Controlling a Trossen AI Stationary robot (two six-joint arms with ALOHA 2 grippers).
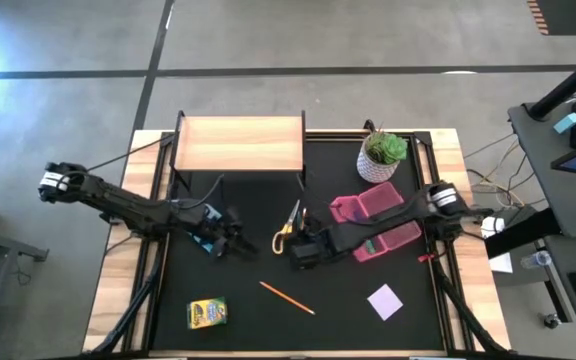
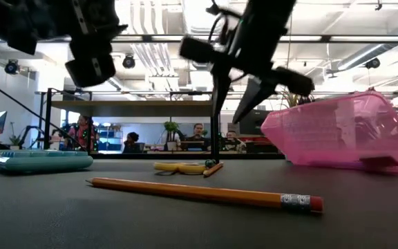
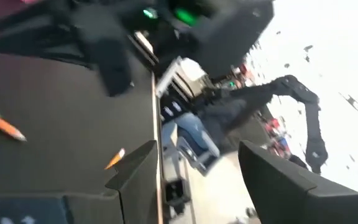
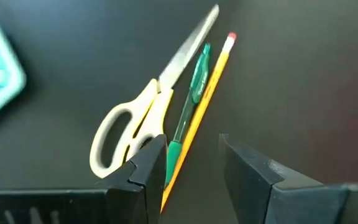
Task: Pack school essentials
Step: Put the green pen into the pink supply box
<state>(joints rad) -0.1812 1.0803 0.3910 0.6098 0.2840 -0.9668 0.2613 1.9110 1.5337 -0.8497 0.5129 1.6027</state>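
Note:
The yellow-handled scissors (image 4: pixel 135 118) lie flat on the black mat, with a green pen (image 4: pixel 188 106) and an orange pencil (image 4: pixel 207 93) alongside. My right gripper (image 4: pixel 191 168) is open and points down over them (image 1: pixel 303 250); its fingers stand on either side of the near ends of the pen and pencil. My left gripper (image 1: pixel 233 243) is open and raised over a pale blue flat item (image 2: pixel 40 160); it holds nothing (image 3: pixel 197 180). A second orange pencil (image 1: pixel 286 297), the yellow crayon box (image 1: pixel 206 313) and the lilac note pad (image 1: pixel 385 301) lie near the table's near edge.
The pink translucent case (image 1: pixel 373 222) lies open under my right arm, to the right of the scissors. A potted plant (image 1: pixel 383 155) stands behind it. A wooden shelf (image 1: pixel 240 143) stands at the far edge. People sit in the room beyond the table.

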